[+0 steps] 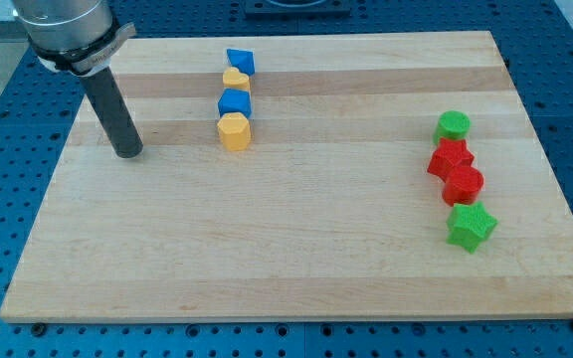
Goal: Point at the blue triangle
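The blue triangle (241, 61) lies near the view's top, left of centre, at the head of a short column. Below it are a yellow heart (235, 79), a blue block (234, 102) and a yellow hexagon (233, 130). My tip (127, 152) rests on the wooden board (286, 249) at the view's left. It is well left of the column, below the blue triangle's level and about level with the yellow hexagon. It touches no block.
At the view's right stands a second column: a green cylinder (453, 126), a red star (451, 158), a red block (464, 185) and a green star (471, 227). Blue perforated table surrounds the board.
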Robot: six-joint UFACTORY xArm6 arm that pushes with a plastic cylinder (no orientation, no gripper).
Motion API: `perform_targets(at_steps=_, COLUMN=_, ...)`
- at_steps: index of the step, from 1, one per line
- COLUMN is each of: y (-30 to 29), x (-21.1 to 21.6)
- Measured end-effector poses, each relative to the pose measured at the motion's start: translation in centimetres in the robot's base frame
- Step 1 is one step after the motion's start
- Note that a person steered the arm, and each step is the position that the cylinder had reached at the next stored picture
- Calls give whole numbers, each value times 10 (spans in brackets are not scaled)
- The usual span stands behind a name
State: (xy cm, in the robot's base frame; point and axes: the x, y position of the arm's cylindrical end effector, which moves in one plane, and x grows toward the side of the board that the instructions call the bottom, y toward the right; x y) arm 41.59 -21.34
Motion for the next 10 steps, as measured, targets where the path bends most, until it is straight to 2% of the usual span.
perform_targets(at_steps=1, y=0, x=0)
perform_targets(at_steps=2, y=0, x=-74)
perform_targets(at_steps=3, y=0, x=-105)
perform_targets(at_steps=4, y=43, x=-140)
perform_targets(at_steps=5, y=52, x=-160)
perform_targets(at_steps=6, y=72, x=-205)
perform_targets(at_steps=8, y=95, x=-210)
perform_targets(at_steps=10, y=165, x=-180)
